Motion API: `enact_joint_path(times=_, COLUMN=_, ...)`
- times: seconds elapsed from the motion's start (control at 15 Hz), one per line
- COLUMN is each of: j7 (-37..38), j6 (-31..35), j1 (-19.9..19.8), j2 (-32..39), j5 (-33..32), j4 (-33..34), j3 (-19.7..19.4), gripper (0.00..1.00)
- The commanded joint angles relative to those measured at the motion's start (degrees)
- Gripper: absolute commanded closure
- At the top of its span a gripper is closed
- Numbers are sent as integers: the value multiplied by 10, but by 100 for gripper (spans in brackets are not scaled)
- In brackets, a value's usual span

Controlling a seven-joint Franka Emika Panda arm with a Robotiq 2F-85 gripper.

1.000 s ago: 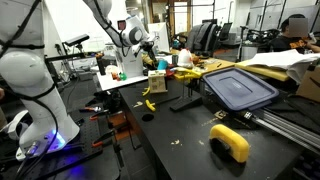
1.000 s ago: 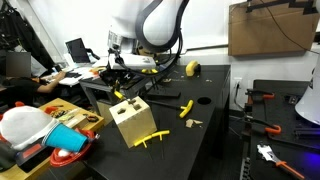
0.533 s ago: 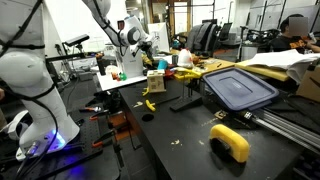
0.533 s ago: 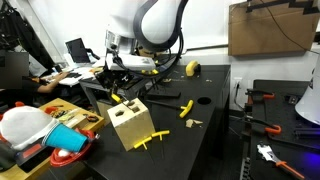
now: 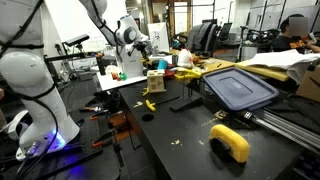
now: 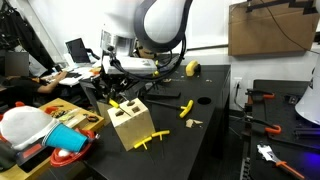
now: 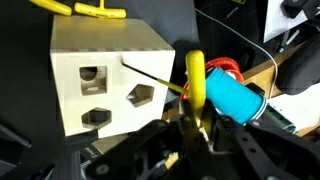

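Block point(image 5: 156, 83) stands just below the gripper point(image 5: 142, 55) in an exterior view. In an exterior view a yellow-handled hex key point(image 6: 117, 101) hangs at the top of the block point(image 6: 130, 124). Wrist view: gripper point(image 7: 192, 122) clenched on the hex key's handle point(image 7: 195, 78), slim, glossy yellow, upright beside the holed face of the block point(image 7: 105, 80).

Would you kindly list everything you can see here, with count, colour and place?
Wooden block: one, pale tan, shaped holes in its faces, on the table.
Held yellow piece: one, yellow, upright between the fingers, beside the block.
Loose yellow pieces: at least two, yellow, on the table near the block.
Black table: one, black, under all of these.
Blue cup: one, blue, in the clutter beside the block.
Bin lid: one, grey-blue, flat on the table.
Curved yellow object: one, yellow, at the table's near end.
Cardboard box: one, brown, background.
Arm: one, white.
Hand: one, dark, shut on the yellow piece.
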Motion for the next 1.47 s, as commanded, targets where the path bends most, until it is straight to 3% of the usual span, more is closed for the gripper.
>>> enact_joint_path(times=0.0, j7=61, j6=-60, j1=35, j2=-57, j5=-29, j4=-26, j3=-29, gripper=96)
enact_joint_path(times=0.2, j7=100, j6=-112, j1=48, j2=-78, j5=-56, j4=-24, j3=-34, gripper=96)
enact_joint_path(times=0.47, j7=91, j6=-137, j1=49, j2=-78, j5=-66, j4=-15, j3=-44, gripper=96)
enact_joint_path(times=0.73, j7=93, j6=-140, j1=51, j2=-75, j5=-111, j4=-8, j3=-62, gripper=96)
enact_joint_path(times=1.4, j7=85, j6=-121, j1=50, j2=-81, j5=-152, j4=-2, j3=-52, gripper=96)
